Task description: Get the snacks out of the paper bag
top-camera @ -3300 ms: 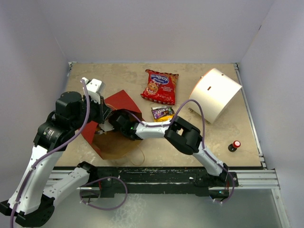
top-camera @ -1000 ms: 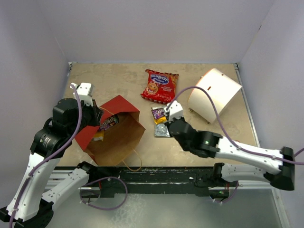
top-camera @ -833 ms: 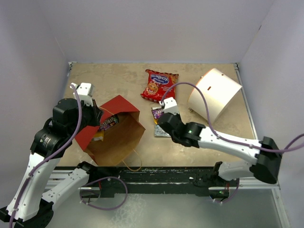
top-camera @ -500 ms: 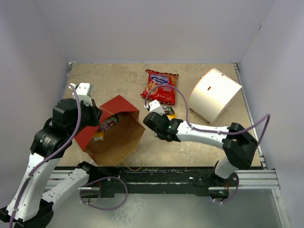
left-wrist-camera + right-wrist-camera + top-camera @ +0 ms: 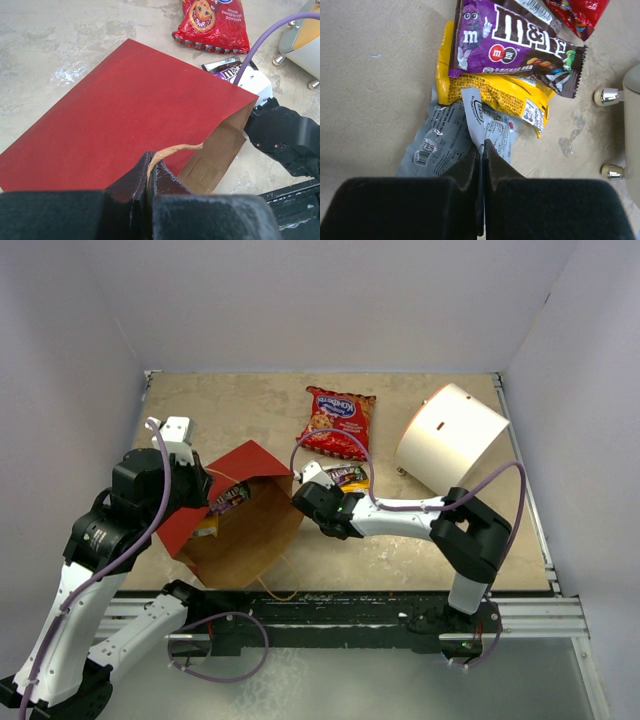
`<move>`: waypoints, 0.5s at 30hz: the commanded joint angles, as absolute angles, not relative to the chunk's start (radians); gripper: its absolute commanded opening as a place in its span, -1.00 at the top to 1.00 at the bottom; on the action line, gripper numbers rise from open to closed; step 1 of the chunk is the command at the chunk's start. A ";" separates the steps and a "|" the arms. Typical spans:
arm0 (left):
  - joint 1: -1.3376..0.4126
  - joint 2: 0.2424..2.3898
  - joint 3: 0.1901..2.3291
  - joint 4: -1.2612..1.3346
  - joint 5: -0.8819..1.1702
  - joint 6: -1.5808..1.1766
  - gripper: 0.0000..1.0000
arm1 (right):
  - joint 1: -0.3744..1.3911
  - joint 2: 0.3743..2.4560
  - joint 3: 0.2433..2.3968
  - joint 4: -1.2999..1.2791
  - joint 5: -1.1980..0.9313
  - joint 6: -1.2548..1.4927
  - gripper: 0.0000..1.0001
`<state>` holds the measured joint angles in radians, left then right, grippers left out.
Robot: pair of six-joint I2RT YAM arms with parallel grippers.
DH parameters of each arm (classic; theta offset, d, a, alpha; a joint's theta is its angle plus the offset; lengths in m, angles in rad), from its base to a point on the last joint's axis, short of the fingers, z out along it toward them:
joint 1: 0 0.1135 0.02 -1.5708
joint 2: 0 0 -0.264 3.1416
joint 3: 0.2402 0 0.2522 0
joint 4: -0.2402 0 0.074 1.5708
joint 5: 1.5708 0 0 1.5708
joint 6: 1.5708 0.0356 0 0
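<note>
The paper bag [image 5: 262,462] [image 5: 115,115], red outside and brown inside, lies on its side with its mouth facing right. My left gripper [image 5: 200,488] [image 5: 149,161] is shut on its thin brown loop handle [image 5: 175,149]. A dark packet [image 5: 228,498] shows inside the bag. On the table lie the red cookie bag [image 5: 337,423] [image 5: 212,22], a purple candy packet [image 5: 345,475] [image 5: 515,45], a yellow packet [image 5: 495,92] and a silver foil pack [image 5: 440,145]. My right gripper [image 5: 325,502] [image 5: 482,145] is shut on an upright flap of that foil pack.
A white cylinder [image 5: 450,437] lies at the back right, its metal feet [image 5: 607,97] close to the snack pile. A small red-capped black object [image 5: 492,546] stands near the right front. Pale walls enclose the table on three sides.
</note>
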<state>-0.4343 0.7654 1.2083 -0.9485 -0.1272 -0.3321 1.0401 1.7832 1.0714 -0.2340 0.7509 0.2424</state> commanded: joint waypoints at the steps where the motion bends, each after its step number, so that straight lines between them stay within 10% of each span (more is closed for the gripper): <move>1: -0.436 0.778 1.249 -0.925 -0.140 -0.323 1.00 | 1.037 1.789 1.108 -0.224 0.789 0.246 1.00; 8: -0.436 0.794 1.251 -0.913 -0.135 -0.309 1.00 | 1.038 1.793 1.125 -0.231 0.756 0.270 0.74; 15: -0.436 0.805 1.256 -0.907 -0.135 -0.297 1.00 | 1.038 1.665 1.127 -0.336 0.751 0.332 -0.10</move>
